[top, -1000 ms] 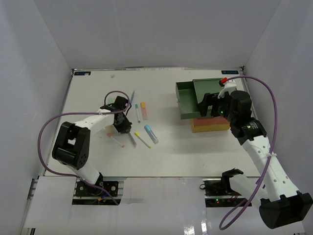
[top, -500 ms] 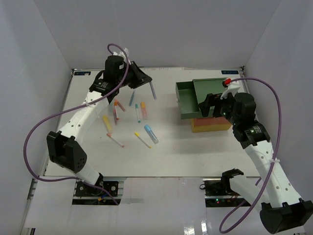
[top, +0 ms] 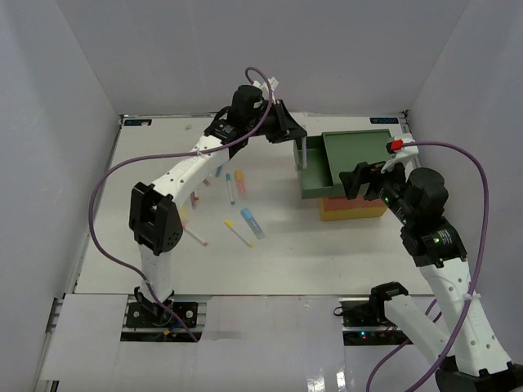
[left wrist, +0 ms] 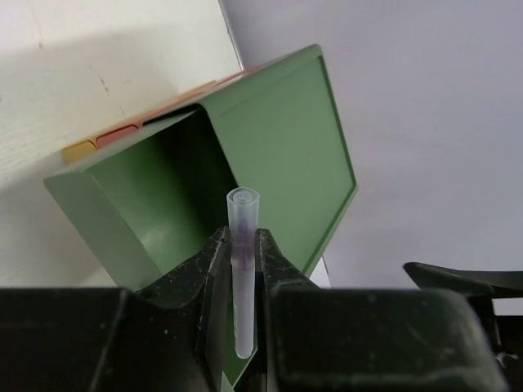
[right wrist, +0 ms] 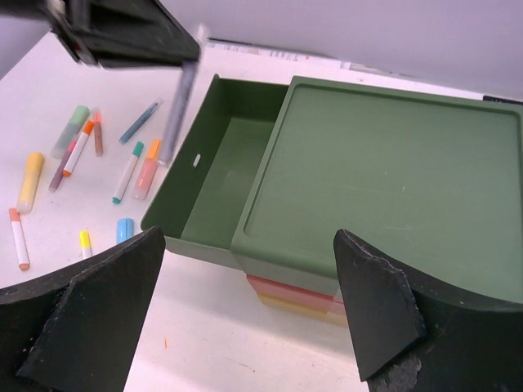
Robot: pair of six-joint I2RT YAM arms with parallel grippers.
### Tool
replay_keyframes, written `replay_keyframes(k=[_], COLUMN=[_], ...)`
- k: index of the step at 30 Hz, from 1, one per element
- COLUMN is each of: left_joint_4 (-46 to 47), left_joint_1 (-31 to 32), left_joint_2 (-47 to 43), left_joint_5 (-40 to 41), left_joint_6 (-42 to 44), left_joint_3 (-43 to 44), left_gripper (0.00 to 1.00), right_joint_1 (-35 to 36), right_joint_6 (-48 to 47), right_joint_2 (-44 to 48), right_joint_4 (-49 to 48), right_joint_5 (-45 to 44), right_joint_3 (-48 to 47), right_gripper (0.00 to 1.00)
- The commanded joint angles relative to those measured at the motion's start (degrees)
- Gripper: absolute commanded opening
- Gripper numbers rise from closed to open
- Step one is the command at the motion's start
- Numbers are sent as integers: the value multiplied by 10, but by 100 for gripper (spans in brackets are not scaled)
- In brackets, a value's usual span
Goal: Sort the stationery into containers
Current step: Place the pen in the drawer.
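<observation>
My left gripper [top: 296, 139] [left wrist: 239, 245] is shut on a pale purple pen [left wrist: 243, 214] [top: 302, 155] [right wrist: 180, 110]. The pen hangs upright over the left rim of the pulled-out green drawer [top: 310, 170] [left wrist: 155, 204] [right wrist: 214, 184]. That drawer tops the stacked containers, with the red-orange drawer [right wrist: 292, 287] and the yellow drawer [top: 353, 211] closed beneath it. My right gripper [top: 361, 178] [right wrist: 249, 245] hovers open above the stack's front, holding nothing. Several more pieces of stationery [top: 233, 188] [right wrist: 129, 170] lie loose on the white table to the left.
A blue marker [top: 252, 223], a yellow pen [top: 238, 233] and a white pen with orange ends [top: 194, 236] lie mid-table. White walls enclose the table [top: 286, 261]. The left arm [top: 184, 175] stretches diagonally across the loose pens.
The left arm lifted the purple pen from the pile and swung right to the open green drawer. The right gripper drew back slightly from the drawer.
</observation>
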State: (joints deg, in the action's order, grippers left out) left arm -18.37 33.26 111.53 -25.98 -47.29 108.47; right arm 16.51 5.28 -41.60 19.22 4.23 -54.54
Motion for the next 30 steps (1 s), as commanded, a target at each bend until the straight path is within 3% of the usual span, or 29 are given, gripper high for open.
replay_keyframes(k=[1, 8, 13, 16, 20, 23, 26, 30], left_joint_4=[14, 26, 26, 22, -36, -103, -155, -199], left_joint_1=[11, 26, 27, 27, 26, 15, -1, -45], left_joint_2=[-2, 16, 10, -5, -50, -78, -125, -185], left_joint_5=[-12, 4, 21, 33, 113, 173, 306, 376], left_joint_6=[-18, -35, -33, -19, 33, 87, 132, 170], left_joint_3=[25, 19, 9, 3, 1, -8, -55, -173], left_gripper=[18, 37, 70, 81, 98, 98, 98, 97], right_joint_1=[0, -1, -1, -1, -1, -1, -1, -1], right_joint_6=[-19, -27, -34, -38, -41, -42, -44, -43], right_joint_2=[20, 34, 42, 45, 48, 47, 44, 43], right_joint_4=[-20, -22, -22, -22, -22, -22, -22, -23], right_joint_5=[-12, -12, -20, -22, -25, -24, -19, -15], right_joint_3=[-7, 6, 10, 14, 14, 14, 14, 19], right_gripper=[90, 90, 90, 90, 90, 90, 90, 90])
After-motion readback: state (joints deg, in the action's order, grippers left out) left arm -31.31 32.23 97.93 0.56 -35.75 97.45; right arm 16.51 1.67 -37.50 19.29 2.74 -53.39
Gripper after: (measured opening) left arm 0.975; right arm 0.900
